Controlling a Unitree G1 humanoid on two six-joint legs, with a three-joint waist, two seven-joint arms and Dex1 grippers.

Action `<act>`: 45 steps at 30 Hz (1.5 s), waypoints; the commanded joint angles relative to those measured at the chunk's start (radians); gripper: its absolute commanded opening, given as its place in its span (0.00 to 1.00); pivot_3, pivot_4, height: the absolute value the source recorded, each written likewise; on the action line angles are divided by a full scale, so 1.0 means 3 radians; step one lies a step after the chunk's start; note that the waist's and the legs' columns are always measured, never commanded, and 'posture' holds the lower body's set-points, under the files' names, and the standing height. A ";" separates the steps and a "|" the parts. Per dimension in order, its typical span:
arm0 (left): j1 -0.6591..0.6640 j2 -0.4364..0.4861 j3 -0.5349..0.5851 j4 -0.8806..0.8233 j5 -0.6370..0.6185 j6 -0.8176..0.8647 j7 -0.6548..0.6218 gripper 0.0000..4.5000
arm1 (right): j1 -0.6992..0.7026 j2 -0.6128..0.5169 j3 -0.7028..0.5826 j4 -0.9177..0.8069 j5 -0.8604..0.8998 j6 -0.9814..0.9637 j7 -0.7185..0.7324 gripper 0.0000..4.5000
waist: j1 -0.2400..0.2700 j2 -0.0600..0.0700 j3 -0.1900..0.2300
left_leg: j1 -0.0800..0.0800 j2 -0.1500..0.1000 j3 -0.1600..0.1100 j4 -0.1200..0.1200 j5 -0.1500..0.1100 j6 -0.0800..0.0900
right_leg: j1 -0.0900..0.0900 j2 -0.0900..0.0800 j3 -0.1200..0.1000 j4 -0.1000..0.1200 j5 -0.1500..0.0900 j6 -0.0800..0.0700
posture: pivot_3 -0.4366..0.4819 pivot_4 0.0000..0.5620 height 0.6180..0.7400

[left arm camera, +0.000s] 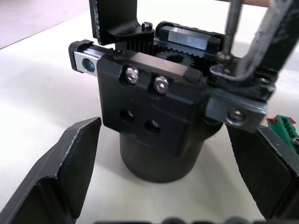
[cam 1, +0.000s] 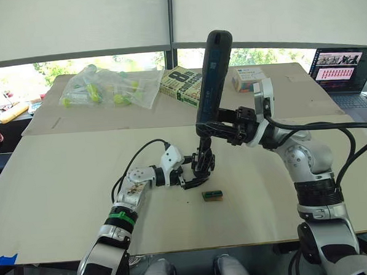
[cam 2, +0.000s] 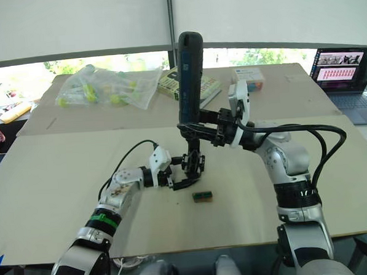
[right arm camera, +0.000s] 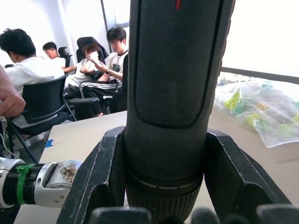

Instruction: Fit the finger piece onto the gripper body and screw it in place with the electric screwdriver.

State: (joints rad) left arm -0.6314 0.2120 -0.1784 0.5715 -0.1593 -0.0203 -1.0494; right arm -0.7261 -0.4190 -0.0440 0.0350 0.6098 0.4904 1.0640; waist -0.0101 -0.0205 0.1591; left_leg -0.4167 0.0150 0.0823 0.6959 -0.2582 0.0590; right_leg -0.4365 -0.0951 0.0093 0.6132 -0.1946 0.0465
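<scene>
Black, thick electric screwdriver (cam 1: 212, 74) stands upright, clenched in the right end effector (cam 1: 223, 130).

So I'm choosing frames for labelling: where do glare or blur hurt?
Eye views: bright windows behind, table evenly lit, electric screwdriver sharp. Left wrist view: gripper body crisp, nearest fingers soft. Right wrist view: window washed out, seated people behind slightly soft.

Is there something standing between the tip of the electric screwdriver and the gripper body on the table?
Nothing visible does. The right gripper holds the electric screwdriver upright over the gripper body, and its thin bit comes down to the top of the body with nothing between. The left gripper flanks the base.
</scene>
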 commanded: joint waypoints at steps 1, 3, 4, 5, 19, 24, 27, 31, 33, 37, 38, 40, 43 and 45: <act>-0.0102 -0.0047 -0.0031 0.0049 0.0017 -0.0074 -0.0061 1.00 | -0.0020 -0.0031 -0.0036 -0.0192 0.0057 -0.0035 0.0011 0.43 | 0.0000 0.0000 0.0000 | 0.0000 0.0000 0.0000 0.0000 0.0000 0.0000 | 0.0000 0.0000 0.0000 0.0000 0.0000 0.0000 | 0.48 0.27 1.00; -0.0134 -0.0062 -0.0036 0.0102 0.0033 -0.0083 -0.0066 1.00 | -0.0020 -0.0033 -0.0036 -0.0195 0.0057 -0.0032 0.0008 0.43 | 0.0000 0.0000 0.0000 | 0.0000 0.0000 0.0000 0.0000 0.0000 0.0000 | 0.0000 0.0000 0.0000 0.0000 0.0000 0.0000 | 0.48 0.27 1.00; -0.0147 -0.0066 -0.0038 0.0125 0.0035 -0.0075 -0.0073 1.00 | -0.0019 -0.0034 -0.0036 -0.0197 0.0057 -0.0032 0.0007 0.43 | -0.0001 0.0000 0.0000 | 0.0000 0.0000 0.0000 0.0000 0.0000 0.0000 | 0.0000 0.0000 0.0000 0.0001 0.0000 0.0000 | 0.48 0.27 1.00; -0.0157 -0.0069 -0.0040 0.0143 0.0039 -0.0074 -0.0079 1.00 | -0.0017 -0.0035 -0.0036 -0.0200 0.0057 -0.0031 0.0005 0.43 | -0.0001 0.0000 0.0000 | 0.0000 0.0000 0.0000 0.0000 0.0000 0.0000 | 0.0000 0.0000 0.0000 0.0000 0.0000 0.0000 | 0.48 0.27 1.00; -0.0156 -0.0066 -0.0040 0.0241 0.0102 -0.0105 -0.0113 1.00 | 0.0015 -0.0049 -0.0046 -0.0238 0.0070 -0.0014 -0.0012 0.43 | -0.0001 0.0000 0.0000 | 0.0000 0.0000 0.0000 0.0000 0.0000 0.0000 | 0.0000 0.0000 0.0000 0.0001 0.0000 0.0001 | 0.48 0.27 1.00; -0.0139 -0.0102 -0.0034 0.0250 0.0118 -0.0129 -0.0094 0.82 | 0.0018 -0.0053 -0.0046 -0.0244 0.0074 -0.0006 -0.0010 0.43 | 0.0002 0.0000 0.0000 | 0.0000 0.0000 0.0000 0.0000 0.0000 0.0000 | 0.0000 0.0000 0.0000 0.0001 0.0000 0.0001 | 0.48 0.27 1.00; -0.0132 -0.0112 -0.0038 0.0265 0.0133 -0.0144 -0.0076 0.53 | 0.0019 -0.0050 -0.0045 -0.0248 0.0076 -0.0003 -0.0013 0.43 | 0.0005 0.0000 0.0000 | 0.0000 0.0000 0.0000 0.0000 0.0000 0.0000 | 0.0000 -0.0001 0.0000 0.0001 0.0000 0.0001 | 0.48 0.27 1.00; -0.0118 -0.0104 -0.0064 0.0275 0.0171 -0.0165 -0.0075 0.52 | 0.0023 -0.0049 -0.0041 -0.0253 0.0076 0.0002 -0.0020 0.43 | 0.0005 0.0000 0.0000 | 0.0000 0.0000 0.0000 0.0001 0.0000 0.0000 | 0.0000 0.0000 0.0000 0.0001 0.0001 0.0001 | 0.48 0.27 1.00; -0.0118 -0.0102 -0.0066 0.0280 0.0175 -0.0170 -0.0073 0.52 | 0.0024 -0.0049 -0.0037 -0.0254 0.0074 0.0004 -0.0021 0.43 | 0.0006 0.0000 0.0000 | 0.0000 0.0000 0.0000 0.0001 0.0000 0.0000 | 0.0000 -0.0001 0.0000 0.0001 0.0001 0.0001 | 0.48 0.27 1.00; -0.0114 -0.0099 -0.0066 0.0285 0.0182 -0.0185 -0.0064 0.52 | 0.0031 -0.0044 -0.0025 -0.0260 0.0068 0.0011 -0.0031 0.43 | 0.0006 0.0000 0.0000 | 0.0000 0.0000 0.0000 0.0001 0.0000 0.0000 | 0.0000 -0.0001 0.0000 0.0001 0.0001 0.0001 | 0.48 0.27 1.00; -0.0111 -0.0101 -0.0065 0.0284 0.0184 -0.0187 -0.0058 0.52 | 0.0041 -0.0045 -0.0013 -0.0266 0.0057 0.0011 -0.0036 0.43 | 0.0006 0.0000 0.0000 | 0.0000 0.0000 0.0000 0.0001 0.0000 0.0000 | 0.0000 -0.0001 0.0000 0.0001 0.0001 0.0001 | 0.48 0.27 1.00; -0.0102 -0.0106 -0.0061 0.0279 0.0197 -0.0198 -0.0028 0.52 | 0.0088 -0.0062 0.0045 -0.0288 -0.0007 -0.0019 -0.0022 0.43 | 0.0008 0.0000 0.0000 | 0.0000 0.0000 0.0000 0.0001 0.0000 0.0000 | 0.0000 -0.0001 0.0000 0.0001 0.0001 0.0001 | 0.48 0.27 1.00; -0.0091 -0.0110 -0.0050 0.0273 0.0218 -0.0217 0.0035 0.52 | 0.0158 -0.0065 0.0108 -0.0330 -0.0071 -0.0033 -0.0035 0.43 | 0.0009 0.0000 0.0000 | 0.0000 0.0000 0.0000 0.0002 0.0000 0.0000 | 0.0001 -0.0001 0.0000 0.0002 0.0001 0.0001 | 0.48 0.27 1.00; -0.0088 -0.0111 -0.0047 0.0277 0.0222 -0.0226 0.0049 0.52 | 0.0190 -0.0061 0.0134 -0.0352 -0.0097 -0.0031 -0.0059 0.43 | 0.0009 0.0000 0.0000 | 0.0001 0.0000 0.0000 0.0003 0.0000 0.0000 | 0.0002 -0.0001 0.0000 0.0003 0.0001 0.0001 | 0.48 0.27 1.00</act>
State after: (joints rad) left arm -0.6608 0.1873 -0.1940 0.6524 -0.0933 -0.0859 -1.0485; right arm -0.6877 -0.4312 -0.0260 -0.0497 0.5940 0.4862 1.0465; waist -0.0075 -0.0205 0.1590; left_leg -0.4163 0.0150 0.0823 0.6970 -0.2582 0.0590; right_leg -0.4360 -0.0953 0.0094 0.6143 -0.1943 0.0470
